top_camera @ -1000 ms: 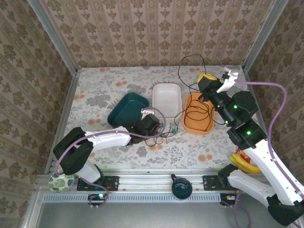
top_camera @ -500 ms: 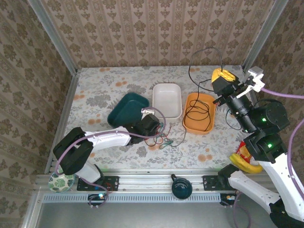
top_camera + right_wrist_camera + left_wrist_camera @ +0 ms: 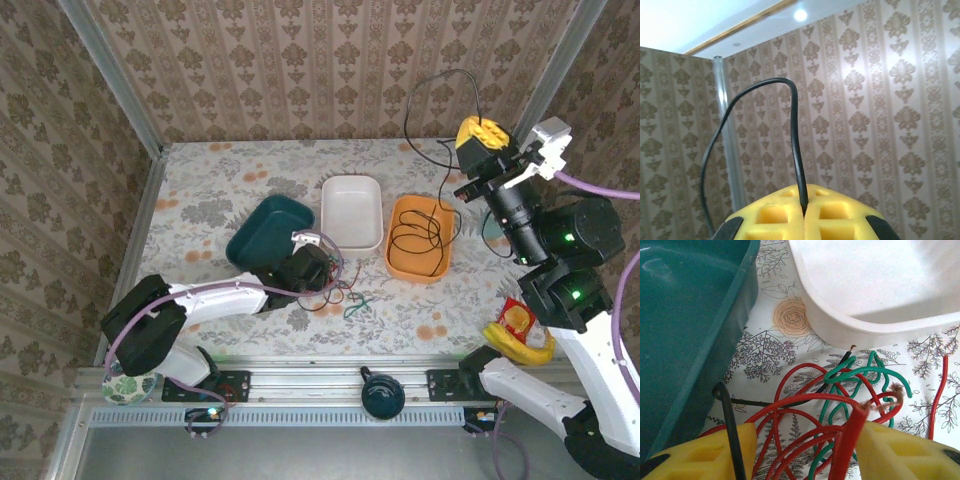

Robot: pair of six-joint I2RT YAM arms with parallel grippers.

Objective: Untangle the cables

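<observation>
Midway, the right gripper [image 3: 804, 220] pinches the black cable [image 3: 796, 150] aloft while the left gripper [image 3: 805, 455] gapes over knotted red and green wires [image 3: 849, 437].

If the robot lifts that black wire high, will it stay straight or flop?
Probably flops, with some spring: above the right pincer the black wire arches over instead of standing straight. Likely light, being so thin. Its loops in the orange tray may trail along behind.

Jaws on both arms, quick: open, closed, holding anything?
Left jaws: open, with the red cable lying loose between them.
Right jaws: closed, pinching the black cable.
</observation>
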